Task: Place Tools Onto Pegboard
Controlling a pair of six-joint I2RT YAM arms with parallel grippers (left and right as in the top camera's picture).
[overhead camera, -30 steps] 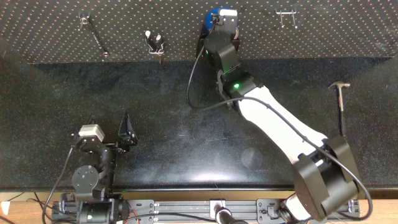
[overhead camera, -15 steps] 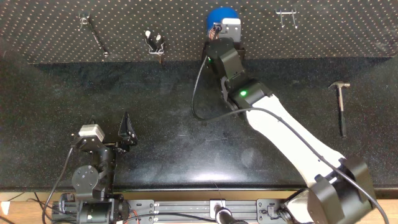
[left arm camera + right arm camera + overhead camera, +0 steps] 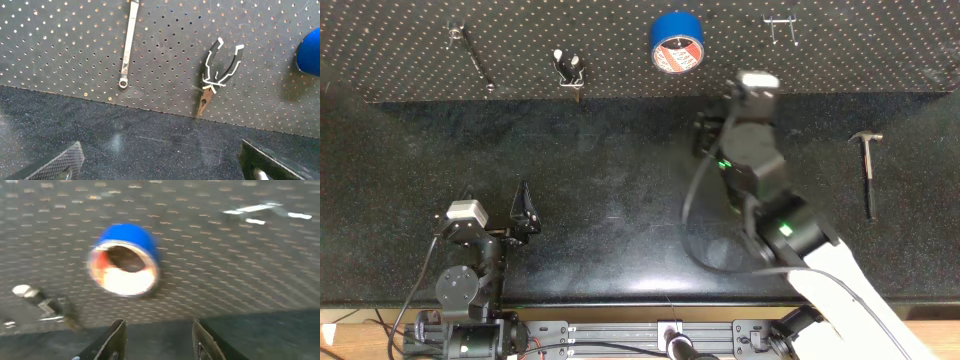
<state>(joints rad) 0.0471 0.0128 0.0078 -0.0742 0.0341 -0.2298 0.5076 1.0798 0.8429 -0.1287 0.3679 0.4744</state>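
The pegboard (image 3: pixel 400 40) stands along the far edge of the table (image 3: pixel 620 200). The blue tape roll (image 3: pixel 677 43) hangs on the pegboard near the middle of its width, between the pliers (image 3: pixel 570 70) and a metal hook (image 3: pixel 780 27). A wrench (image 3: pixel 470 55) hangs toward the far-left corner. The hammer (image 3: pixel 867 170) lies on the table near the right edge, head toward the pegboard. The right end effector (image 3: pixel 159 330) faces the tape roll, apart from it, with its fingers spread and holding nothing. The left end effector (image 3: pixel 160 155) sits over the front-left part of the table, fingers spread wide and holding nothing, facing the wrench and pliers.
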